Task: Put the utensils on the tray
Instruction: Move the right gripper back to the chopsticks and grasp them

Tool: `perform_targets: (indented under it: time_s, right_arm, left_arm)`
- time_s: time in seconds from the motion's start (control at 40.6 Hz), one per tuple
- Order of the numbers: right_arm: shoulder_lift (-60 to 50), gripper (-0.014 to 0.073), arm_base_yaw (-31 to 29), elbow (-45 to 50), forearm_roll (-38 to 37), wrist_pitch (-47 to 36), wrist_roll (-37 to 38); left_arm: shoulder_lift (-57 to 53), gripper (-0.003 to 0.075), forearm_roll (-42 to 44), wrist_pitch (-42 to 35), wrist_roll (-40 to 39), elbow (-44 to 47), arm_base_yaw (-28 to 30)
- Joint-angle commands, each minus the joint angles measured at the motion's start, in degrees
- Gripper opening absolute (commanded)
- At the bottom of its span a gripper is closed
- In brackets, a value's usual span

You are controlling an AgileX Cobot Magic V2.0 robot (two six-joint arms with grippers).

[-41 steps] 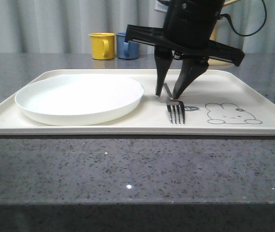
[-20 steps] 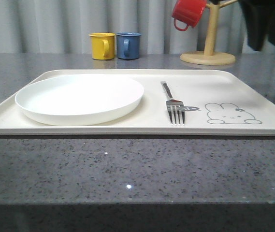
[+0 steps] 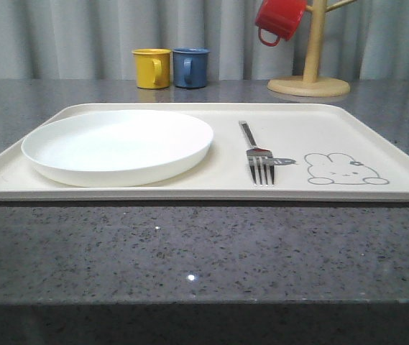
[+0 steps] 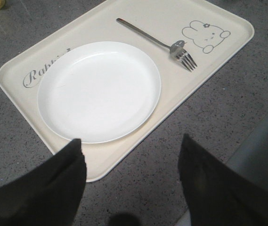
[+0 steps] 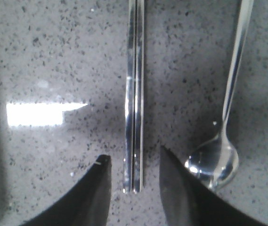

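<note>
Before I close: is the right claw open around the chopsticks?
Open. The right claw has its fingers either side of the chopsticks, gaps visible, on the counter.

One cream tray (image 3: 405, 188) sits on the counter (image 3: 190, 251), carrying one white round plate (image 3: 118, 147) and one four-tined fork (image 3: 259, 159). One rabbit drawing (image 3: 344, 169) marks the tray. The right wrist view shows one pair of flat chopsticks (image 5: 134, 94), two sticks side by side, and one long-handled spoon (image 5: 221, 146). That makes three kinds of utensil. Three mugs stand at the back: one yellow mug (image 3: 151, 68), one blue mug (image 3: 190, 67) and one red mug (image 3: 280, 19), the last hanging on the one wooden mug tree (image 3: 312, 72).
</note>
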Motion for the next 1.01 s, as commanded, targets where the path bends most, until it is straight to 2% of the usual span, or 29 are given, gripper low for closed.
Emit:
perform_targets:
  time_s: [0.0,0.566,0.689,0.862,0.985]
  right_arm:
    - [-0.76,0.0288,-1.06,-1.17,1.14,-2.22,-2.04]
    - [5.39,0.0284,-1.06,-1.17,1.2,-5.73,-2.04]
    - [6.04,0.022,-1.06,-1.17,1.2,-5.03,-2.04]
    - [5.5,0.0038,-1.06,-1.22,1.26,-4.56,-2.04]
    - [4.17,0.0004,-0.55,-2.34,2.85,-2.38,-2.04]
  left_arm:
    - [-0.25,0.0419,0.0,-4.09,-0.75,-1.36,-0.46]
    - [-0.25,0.0419,0.0,-4.09,-0.75,-1.36,-0.46]
    - [-0.25,0.0419,0.0,-4.09,-0.75,-1.36,-0.46]
    - [-0.25,0.0419,0.0,-4.09,-0.75,-1.36,-0.46]
    - [-0.25,0.0419,0.0,-4.09,-0.75,-1.36,-0.46]
